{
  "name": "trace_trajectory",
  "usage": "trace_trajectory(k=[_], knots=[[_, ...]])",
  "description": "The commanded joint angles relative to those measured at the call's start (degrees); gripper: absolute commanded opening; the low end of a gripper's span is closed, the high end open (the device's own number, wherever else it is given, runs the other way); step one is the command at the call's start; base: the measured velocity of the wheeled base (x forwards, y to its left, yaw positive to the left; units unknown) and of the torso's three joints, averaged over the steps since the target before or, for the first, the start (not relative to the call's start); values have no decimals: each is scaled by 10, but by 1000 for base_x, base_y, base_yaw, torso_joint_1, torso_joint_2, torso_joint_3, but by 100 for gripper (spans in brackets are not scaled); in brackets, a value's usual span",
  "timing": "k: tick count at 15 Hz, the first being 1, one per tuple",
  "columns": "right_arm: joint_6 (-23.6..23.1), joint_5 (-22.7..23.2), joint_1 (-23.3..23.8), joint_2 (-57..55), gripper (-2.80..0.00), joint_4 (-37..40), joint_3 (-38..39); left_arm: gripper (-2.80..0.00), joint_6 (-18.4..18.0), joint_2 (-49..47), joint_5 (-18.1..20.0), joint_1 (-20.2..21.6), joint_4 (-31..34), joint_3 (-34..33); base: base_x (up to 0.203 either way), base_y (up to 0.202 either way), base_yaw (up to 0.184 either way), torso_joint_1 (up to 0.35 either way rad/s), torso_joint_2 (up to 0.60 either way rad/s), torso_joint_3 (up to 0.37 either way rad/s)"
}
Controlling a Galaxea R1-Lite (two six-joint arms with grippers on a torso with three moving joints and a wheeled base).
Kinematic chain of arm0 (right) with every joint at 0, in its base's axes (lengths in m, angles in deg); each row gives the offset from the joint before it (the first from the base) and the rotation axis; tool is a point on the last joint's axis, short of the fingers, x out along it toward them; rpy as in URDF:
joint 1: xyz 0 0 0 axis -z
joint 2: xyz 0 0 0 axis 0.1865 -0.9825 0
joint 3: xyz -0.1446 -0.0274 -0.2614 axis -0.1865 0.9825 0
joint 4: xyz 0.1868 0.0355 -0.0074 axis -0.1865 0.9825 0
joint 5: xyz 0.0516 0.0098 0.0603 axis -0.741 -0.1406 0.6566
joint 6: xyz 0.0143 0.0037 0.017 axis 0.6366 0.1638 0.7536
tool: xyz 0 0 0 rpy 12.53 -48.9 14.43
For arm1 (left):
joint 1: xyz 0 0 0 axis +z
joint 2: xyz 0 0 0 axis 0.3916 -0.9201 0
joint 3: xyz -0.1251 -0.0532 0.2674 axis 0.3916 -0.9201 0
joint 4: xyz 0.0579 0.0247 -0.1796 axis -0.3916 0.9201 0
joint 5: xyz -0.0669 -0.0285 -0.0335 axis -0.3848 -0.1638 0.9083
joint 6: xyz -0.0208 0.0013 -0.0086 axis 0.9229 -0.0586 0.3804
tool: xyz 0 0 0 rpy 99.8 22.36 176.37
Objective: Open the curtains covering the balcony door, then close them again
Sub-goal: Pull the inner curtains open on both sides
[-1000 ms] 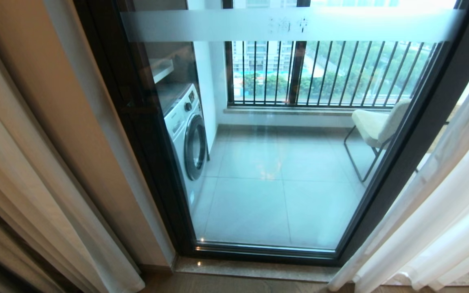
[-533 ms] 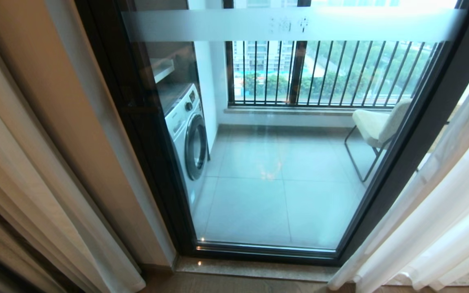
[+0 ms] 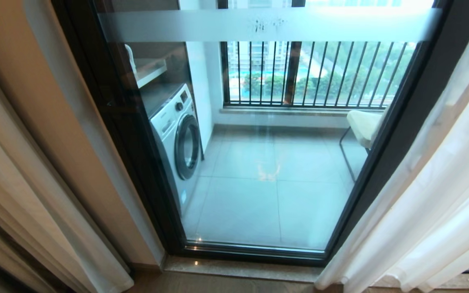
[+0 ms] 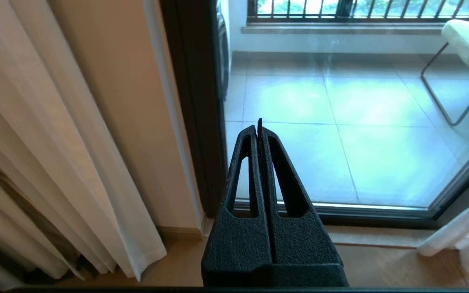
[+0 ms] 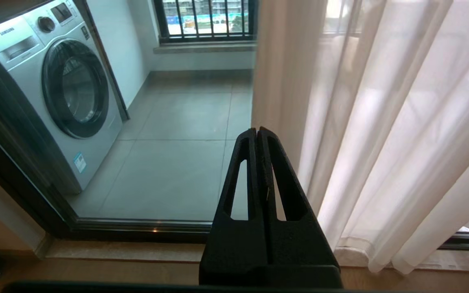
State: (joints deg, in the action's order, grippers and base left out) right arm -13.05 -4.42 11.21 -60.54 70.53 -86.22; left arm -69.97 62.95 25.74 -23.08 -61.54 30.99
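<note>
Both grippers, left gripper (image 4: 259, 127) and right gripper (image 5: 257, 131), pressed together; washing machine (image 5: 61, 93) reads SAMSUNG

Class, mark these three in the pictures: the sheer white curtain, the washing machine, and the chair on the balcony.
sheer white curtain (image 3: 434, 211), head view, on its pleated lower folds.
washing machine (image 5: 75, 87), right wrist view, on the round door glass.
chair (image 4: 468, 38), left wrist view, on the pale seat cushion.
</note>
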Motion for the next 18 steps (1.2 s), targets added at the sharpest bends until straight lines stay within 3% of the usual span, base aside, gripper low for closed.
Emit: trace_trajectory(k=[1,18], knots=[[0,1,0,-1,-280,0,0,-280,0,0,0,0,0,0,0,-185,0,1,6,7],[0,0,0,-1,-280,-1,0,-280,-3,0,0,0,0,0,0,-188,2,1,3,2]])
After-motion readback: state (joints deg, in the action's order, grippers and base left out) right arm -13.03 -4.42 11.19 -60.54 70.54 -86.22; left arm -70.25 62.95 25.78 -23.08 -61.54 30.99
